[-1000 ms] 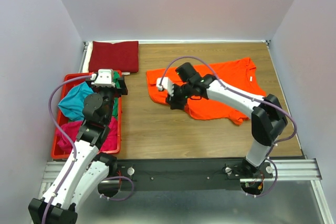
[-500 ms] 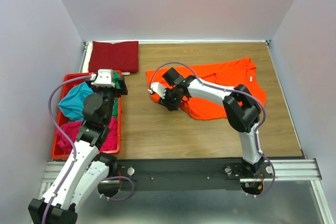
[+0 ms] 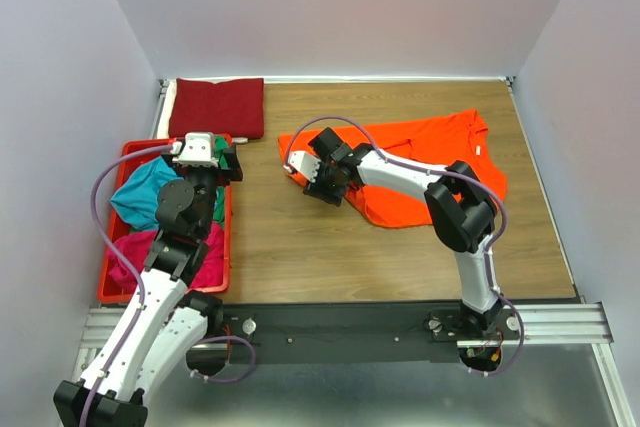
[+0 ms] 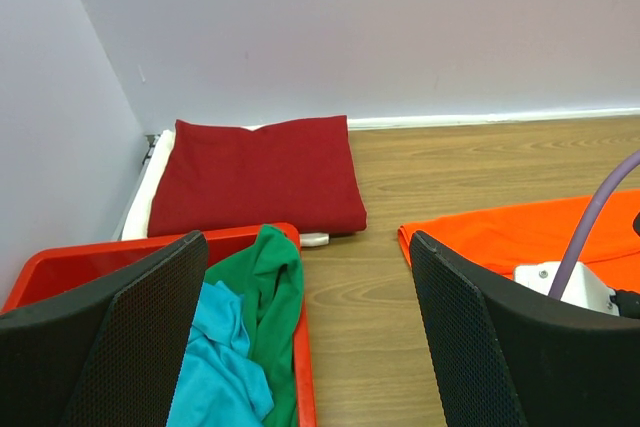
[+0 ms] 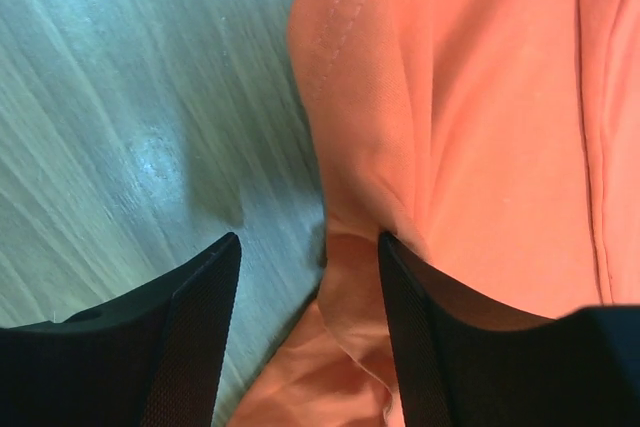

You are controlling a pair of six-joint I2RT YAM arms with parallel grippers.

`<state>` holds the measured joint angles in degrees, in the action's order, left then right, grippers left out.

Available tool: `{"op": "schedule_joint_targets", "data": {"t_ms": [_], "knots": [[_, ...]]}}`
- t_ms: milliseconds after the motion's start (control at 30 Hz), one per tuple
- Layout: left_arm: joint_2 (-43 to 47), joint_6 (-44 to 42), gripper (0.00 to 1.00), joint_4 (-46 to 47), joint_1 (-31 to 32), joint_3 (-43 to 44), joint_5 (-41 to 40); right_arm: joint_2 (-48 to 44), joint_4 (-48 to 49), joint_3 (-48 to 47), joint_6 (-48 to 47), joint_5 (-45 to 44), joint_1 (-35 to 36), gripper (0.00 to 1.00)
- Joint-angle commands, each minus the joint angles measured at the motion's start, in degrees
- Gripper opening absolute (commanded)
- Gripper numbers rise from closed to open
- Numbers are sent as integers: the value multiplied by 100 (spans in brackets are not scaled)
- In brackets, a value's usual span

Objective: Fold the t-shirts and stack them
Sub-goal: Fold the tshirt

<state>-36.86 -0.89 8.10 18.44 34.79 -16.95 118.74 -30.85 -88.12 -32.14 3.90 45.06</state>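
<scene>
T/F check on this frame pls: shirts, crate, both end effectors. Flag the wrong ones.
1. The dark red shirt lies folded at the back left corner of the table. True.
2. The orange shirt is in the crate. False: it lies spread on the table.
3. The left end effector is gripping a shirt. False: it is open above the crate, holding nothing.
4. The right end effector is at the orange shirt's left edge, jaws apart. True.
</scene>
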Motion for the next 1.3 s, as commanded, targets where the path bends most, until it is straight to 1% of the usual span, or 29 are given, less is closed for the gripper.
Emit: {"op": "schedule_joint_targets", "data": {"t_ms": [0,167,300,433,500,533,600,633,800,867,900,933,1000,1067,1267], "knots": [[83,-26,89,174,-16,-51,78,19,150,-188,59,-267,-6,63],[65,-17,89,183,-16,-42,104,-35,150,-215,24,-522,-58,63],[65,-26,89,166,-16,-51,95,193,150,-215,111,-496,-164,62],[65,-35,89,175,-16,-60,78,413,149,-250,112,-531,-243,58],[56,-26,89,175,-16,-51,78,440,149,-259,129,-513,-278,51],[65,-34,89,166,-16,-51,87,422,150,-250,129,-496,-278,42],[39,-35,89,175,-16,-51,87,378,141,-250,147,-478,-287,37],[56,-35,89,175,-16,-51,95,343,141,-250,155,-469,-287,33],[47,-26,89,175,-16,-51,113,-52,132,-311,261,-425,-278,27],[39,-34,89,175,-16,-42,113,-184,114,-329,296,-425,-287,21],[30,-26,89,183,-16,-42,122,-324,114,-346,305,-269,-287,20],[30,-26,89,183,-16,-42,130,-377,97,-347,314,-128,-278,14],[21,-26,89,183,-16,-42,131,-491,44,-329,366,83,-278,10],[4,-34,89,192,-16,-42,131,-580,-61,-303,462,435,-278,8],[-23,-43,89,183,-16,-42,113,-676,-316,-206,446,1402,-261,8]]}}
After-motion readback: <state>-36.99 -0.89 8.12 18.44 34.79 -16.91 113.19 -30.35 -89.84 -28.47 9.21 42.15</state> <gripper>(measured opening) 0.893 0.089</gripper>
